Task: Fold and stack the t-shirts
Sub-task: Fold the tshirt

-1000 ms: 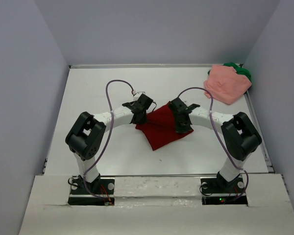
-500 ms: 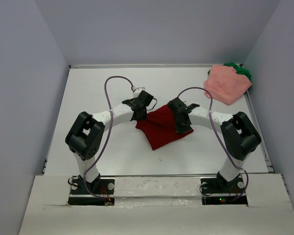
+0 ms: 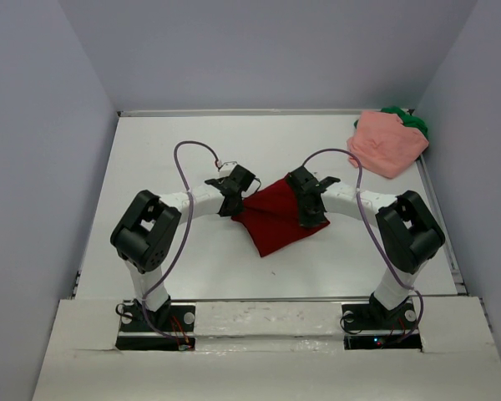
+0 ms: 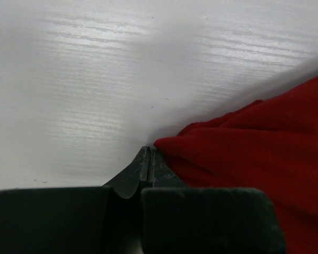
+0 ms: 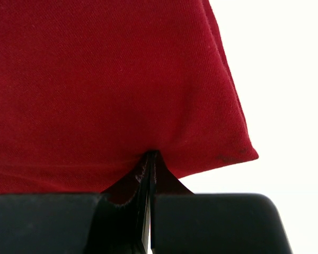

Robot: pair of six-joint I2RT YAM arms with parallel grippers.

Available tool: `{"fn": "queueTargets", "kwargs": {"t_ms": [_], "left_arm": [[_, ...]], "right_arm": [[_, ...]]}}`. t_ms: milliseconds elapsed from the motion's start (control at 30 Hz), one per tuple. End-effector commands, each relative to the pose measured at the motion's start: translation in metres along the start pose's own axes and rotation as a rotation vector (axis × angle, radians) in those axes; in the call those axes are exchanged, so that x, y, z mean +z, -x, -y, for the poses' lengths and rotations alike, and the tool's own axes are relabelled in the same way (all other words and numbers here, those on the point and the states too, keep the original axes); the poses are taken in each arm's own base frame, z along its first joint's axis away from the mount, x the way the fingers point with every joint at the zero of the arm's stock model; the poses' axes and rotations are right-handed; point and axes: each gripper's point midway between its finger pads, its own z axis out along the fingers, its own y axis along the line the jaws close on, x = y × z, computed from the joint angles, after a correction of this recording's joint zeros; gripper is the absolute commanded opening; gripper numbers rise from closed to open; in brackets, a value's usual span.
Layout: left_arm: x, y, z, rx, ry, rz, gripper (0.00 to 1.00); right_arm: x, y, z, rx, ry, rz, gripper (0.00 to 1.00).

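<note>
In the middle of the table [image 3: 167, 150], a folded dark red shirt [image 3: 275, 221], flanked by both claws. Runs long from near-left to far-right, with one corner aimed at the near edge. At its left corner, the left gripper [image 3: 250, 194]: jaws pressed together, tip touching the cloth, any pinch there hard to make out. On its right part, the right gripper [image 3: 312, 222], clamped on a pucker of red cloth. In the far right corner, a salmon pink shirt [image 3: 388, 142], covering most of a green shirt [image 3: 411, 119].
</note>
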Motion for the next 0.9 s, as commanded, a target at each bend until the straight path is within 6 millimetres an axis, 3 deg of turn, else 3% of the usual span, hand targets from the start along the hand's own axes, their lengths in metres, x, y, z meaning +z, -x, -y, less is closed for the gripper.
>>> {"fn": "queueTargets", "kwargs": {"t_ms": [0, 233, 333, 533, 733, 800, 867], "left_arm": [[-0.003, -0.005, -0.001, -0.034, -0.009, -0.005, 0.0], [-0.035, 0.034, -0.009, -0.056, 0.061, 0.119, 0.0], [-0.064, 0.055, -0.012, -0.116, 0.067, 0.2, 0.0], [-0.107, 0.069, -0.028, -0.177, 0.159, 0.309, 0.0], [-0.125, 0.057, -0.035, -0.18, 0.17, 0.307, 0.02], [-0.127, 0.051, -0.025, -0.179, 0.096, 0.281, 0.02], [-0.132, 0.042, -0.019, -0.159, 0.011, 0.257, 0.0]], "right_arm": [[0.015, -0.015, 0.0, -0.003, -0.007, -0.054, 0.0], [-0.008, 0.007, 0.001, -0.009, -0.005, 0.014, 0.0], [-0.033, 0.033, 0.003, -0.018, -0.036, 0.095, 0.0], [-0.081, 0.065, 0.01, -0.018, -0.048, 0.195, 0.0], [-0.128, 0.087, 0.007, -0.032, -0.018, 0.281, 0.02], [-0.134, 0.091, 0.01, -0.046, -0.022, 0.305, 0.05], [-0.132, 0.092, 0.012, -0.059, -0.036, 0.311, 0.0]]}}
